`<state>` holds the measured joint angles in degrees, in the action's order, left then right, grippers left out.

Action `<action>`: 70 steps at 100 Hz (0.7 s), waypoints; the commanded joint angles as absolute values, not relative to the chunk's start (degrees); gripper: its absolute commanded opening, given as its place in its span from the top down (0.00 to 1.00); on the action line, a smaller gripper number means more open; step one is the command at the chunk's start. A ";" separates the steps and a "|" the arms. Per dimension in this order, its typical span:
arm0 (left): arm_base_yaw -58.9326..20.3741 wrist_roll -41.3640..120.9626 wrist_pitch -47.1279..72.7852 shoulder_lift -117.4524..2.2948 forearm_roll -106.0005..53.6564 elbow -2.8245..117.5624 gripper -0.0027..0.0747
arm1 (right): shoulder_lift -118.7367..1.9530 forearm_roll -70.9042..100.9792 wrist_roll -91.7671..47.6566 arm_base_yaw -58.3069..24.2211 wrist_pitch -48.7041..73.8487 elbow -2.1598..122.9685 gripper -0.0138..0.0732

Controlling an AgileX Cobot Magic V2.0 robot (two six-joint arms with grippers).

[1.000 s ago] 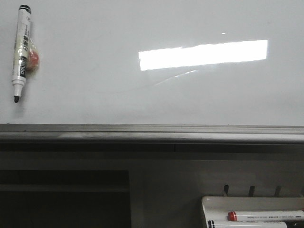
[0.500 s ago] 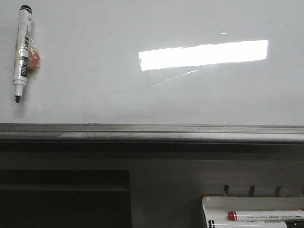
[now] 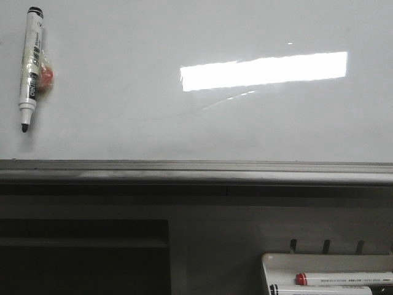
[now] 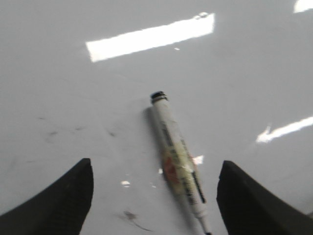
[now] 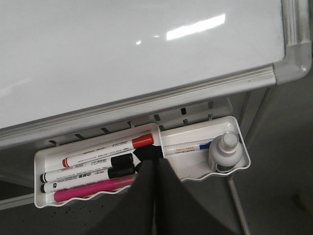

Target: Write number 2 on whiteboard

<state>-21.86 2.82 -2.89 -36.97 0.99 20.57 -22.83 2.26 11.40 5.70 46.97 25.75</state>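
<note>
Right now your whiteboard (image 3: 196,123) fills the upper half of the front frame, glossy white with a bright rectangular glare, a grey ledge (image 3: 196,172) below; no numeral shows on it. At upper left an uncapped marker (image 3: 31,67) sits on the board, tip down, its label too blurred to read. Your left gripper (image 4: 154,196) stands wide apart around that marker. Your right gripper (image 5: 155,196) is closed over the white marker tray (image 5: 225,125) holding red, black and pink markers.
</note>
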 commanded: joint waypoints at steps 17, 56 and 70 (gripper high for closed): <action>-28.34 2.42 -9.10 -45.62 -9.89 22.22 0.34 | -23.71 2.16 10.49 3.61 39.49 27.78 0.90; -32.06 2.42 -14.81 -56.51 -15.29 23.76 0.37 | -23.71 2.16 10.49 3.38 37.61 27.78 0.90; -33.95 2.42 -18.12 -59.17 -15.95 23.91 0.37 | -23.71 2.16 10.49 3.38 37.23 27.78 0.90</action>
<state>-32.75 2.82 -11.87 -58.19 -14.70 21.97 -22.83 2.26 11.14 3.48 41.77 25.75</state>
